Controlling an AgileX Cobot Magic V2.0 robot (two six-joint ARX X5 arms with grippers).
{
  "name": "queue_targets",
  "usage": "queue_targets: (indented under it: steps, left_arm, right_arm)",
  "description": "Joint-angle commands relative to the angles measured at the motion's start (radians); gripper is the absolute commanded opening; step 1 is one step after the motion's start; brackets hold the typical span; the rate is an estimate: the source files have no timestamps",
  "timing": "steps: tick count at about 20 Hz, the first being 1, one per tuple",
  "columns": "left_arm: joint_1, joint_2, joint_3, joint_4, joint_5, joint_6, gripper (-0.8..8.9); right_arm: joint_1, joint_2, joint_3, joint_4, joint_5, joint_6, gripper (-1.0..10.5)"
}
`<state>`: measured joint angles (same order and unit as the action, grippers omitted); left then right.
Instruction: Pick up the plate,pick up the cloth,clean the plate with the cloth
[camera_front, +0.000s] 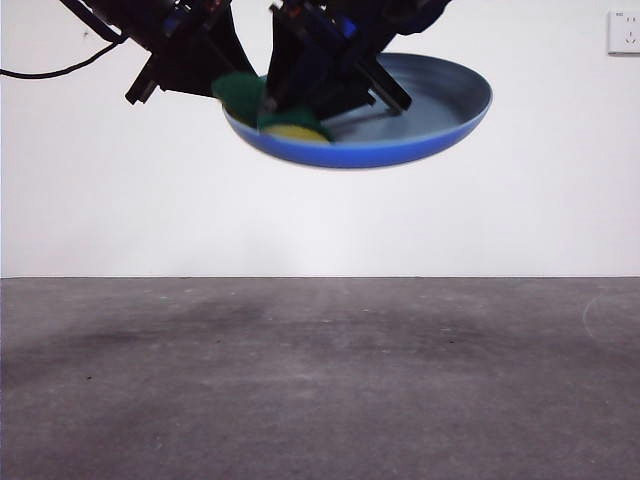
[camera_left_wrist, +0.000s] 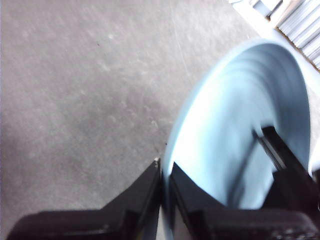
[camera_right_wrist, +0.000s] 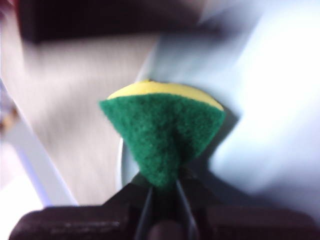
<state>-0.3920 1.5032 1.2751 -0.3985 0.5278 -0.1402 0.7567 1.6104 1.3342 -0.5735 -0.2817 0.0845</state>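
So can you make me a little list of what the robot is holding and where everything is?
plate: light blue, held up in the air, tilted
left end effector: shut on the plate's rim
sponge: yellow with green side, pressed on the plate
right end effector: shut on the sponge
table: grey, below the plate

The light-blue plate (camera_front: 420, 125) hangs tilted high above the table, its rim pinched at nine o'clock, the pinched yellow-and-green cloth (camera_front: 262, 108) pressed on its inner surface at nine o'clock.
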Motion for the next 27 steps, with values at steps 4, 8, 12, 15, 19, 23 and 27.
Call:
queue_targets:
  steps: [4,8,12,15,19,23,27]
  left_arm:
    - [0.026,-0.012,0.009,-0.029,0.029,-0.064,-0.07]
    - [0.027,-0.012,0.009,-0.166,0.083,0.034,-0.07]
    - [0.012,-0.012,0.009,-0.289,0.188,0.16,-0.07]
    - [0.006,-0.012,0.009,-0.34,0.222,0.224,-0.07]
    - [0.008,-0.012,0.009,-0.332,-0.056,0.224,-0.07]
    - [0.027,0.014,0.009,-0.257,-0.476,0.241,-0.07]
    - [0.087,0.107,0.009,-0.195,-0.464,0.246,-0.07]
  right_arm:
    - [0.016,0.026,-0.02,-0.234,0.476,-0.033,-0.1]
    - [-0.007,0.026,-0.02,-0.203,0.835,-0.034,-0.1]
    - [-0.032,0.026,-0.02,-0.023,0.816,-0.033,-0.1]
    - [-0.036,0.026,-0.02,0.132,0.603,-0.032,-0.1]
    - [-0.033,0.015,-0.02,0.187,0.385,0.022,-0.1]
    - [-0.033,-0.077,-0.02,0.138,0.386,0.034,-0.1]
    - [-0.033,-0.235,-0.02,0.03,0.388,0.03,-0.1]
